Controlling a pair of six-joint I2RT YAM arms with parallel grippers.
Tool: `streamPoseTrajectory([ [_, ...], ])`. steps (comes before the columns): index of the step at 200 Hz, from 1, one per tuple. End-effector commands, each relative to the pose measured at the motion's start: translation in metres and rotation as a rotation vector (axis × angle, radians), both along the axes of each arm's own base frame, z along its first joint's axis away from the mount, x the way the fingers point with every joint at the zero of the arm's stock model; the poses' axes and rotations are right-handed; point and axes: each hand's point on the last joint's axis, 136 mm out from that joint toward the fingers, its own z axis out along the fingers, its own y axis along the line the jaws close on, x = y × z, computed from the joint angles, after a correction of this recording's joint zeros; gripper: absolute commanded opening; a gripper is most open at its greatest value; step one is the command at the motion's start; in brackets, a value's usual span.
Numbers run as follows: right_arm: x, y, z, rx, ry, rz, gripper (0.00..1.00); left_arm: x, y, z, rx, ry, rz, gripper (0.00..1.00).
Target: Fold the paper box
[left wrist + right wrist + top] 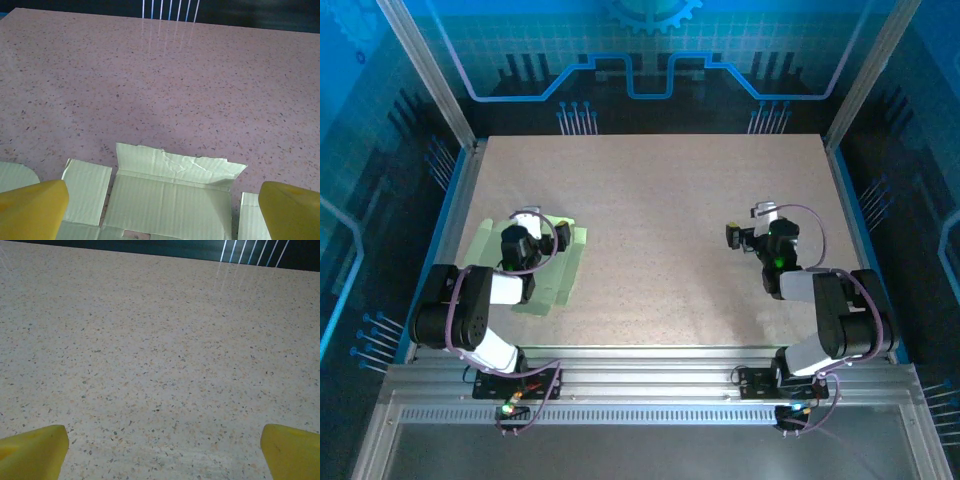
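The paper box is seen as a flat, unfolded sheet of pale green card, laid on the left part of the bench, close to its left edge and nearer the near edge than the far one. In the left wrist view a wide middle panel is shown with a wrinkled flap along its far side, and smaller flaps are set off by cuts to the left and right of it. The sheet is partly covered from above by the left arm, and the left hand is held over its far portion. This hand is released: its yellow fingers are spread wide to either side of the middle panel, and nothing is gripped between them. Whether the fingertips touch the card cannot be told. The right hand is held over bare bench surface in the right half, well apart from the sheet. It too is released, its yellow fingertips standing far apart with only the speckled surface between them. Both arm bases are bolted at the near edge.
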Motion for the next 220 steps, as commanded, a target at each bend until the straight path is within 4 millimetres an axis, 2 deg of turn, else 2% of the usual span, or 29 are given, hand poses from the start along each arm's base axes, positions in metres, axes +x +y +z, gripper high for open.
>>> streamPoseTrajectory([
  [1,0.003,0.001,0.002,-0.002,-0.005,-0.001,1.00,0.005,-0.007,0.008,0.011,-0.023,-0.036,0.99],
  [136,0.003,0.005,0.002,-0.003,-0.003,0.019,1.00,0.004,-0.007,0.009,0.012,-0.028,-0.036,0.99],
  [158,0.005,0.011,0.017,-0.017,0.014,0.043,1.00,-0.003,0.000,0.024,0.020,-0.060,0.009,0.99],
  [186,-0.004,0.015,0.040,-0.026,0.039,0.039,1.00,-0.012,0.011,0.049,0.011,-0.060,0.084,0.99],
  [195,-0.005,0.019,0.047,-0.014,0.062,0.035,1.00,-0.017,0.020,0.048,-0.026,0.003,0.159,0.99],
  [207,-0.006,0.033,0.056,-0.010,0.089,0.070,1.00,-0.021,0.026,0.051,-0.063,0.070,0.211,0.99],
  [220,-0.006,0.058,0.065,0.007,0.114,0.144,1.00,-0.028,0.031,0.049,-0.114,0.143,0.274,0.99],
])
